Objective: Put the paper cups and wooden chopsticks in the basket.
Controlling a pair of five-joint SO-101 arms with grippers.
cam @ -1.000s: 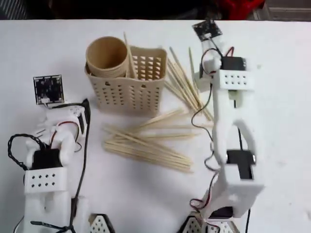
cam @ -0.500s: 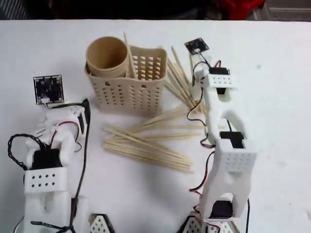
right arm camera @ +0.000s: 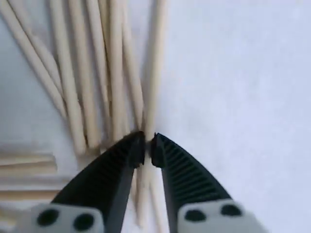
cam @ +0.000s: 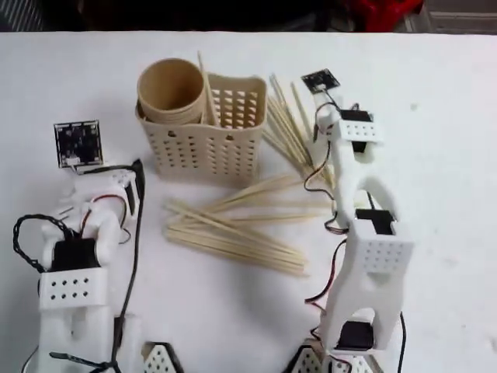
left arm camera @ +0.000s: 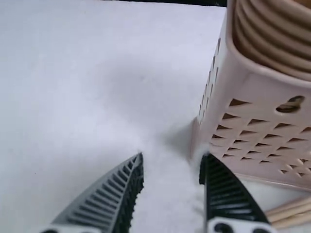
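A cream perforated basket (cam: 225, 148) stands at the back middle of the table. Stacked paper cups (cam: 171, 89) sit in its left half, with one chopstick (cam: 206, 81) leaning beside them. Loose wooden chopsticks fan out to the right of the basket (cam: 287, 128), and more lie in front of it (cam: 233, 229). My right arm (cam: 353, 132) hangs over the right-hand fan. My right gripper (right arm camera: 147, 144) is shut on one chopstick (right arm camera: 156, 73) lying at the edge of that bunch (right arm camera: 112, 73). My left gripper (left arm camera: 171, 167) stands open just off the basket's left corner (left arm camera: 252, 111), below the cups (left arm camera: 272, 34).
The left arm (cam: 74, 256) rests at the front left of the white table (cam: 435, 194). Arm bases and cables occupy the front edge. The back of the table ends at a dark edge.
My right arm has drawn back from the far side and lowered onto the chopsticks right of the basket. The left arm has not moved.
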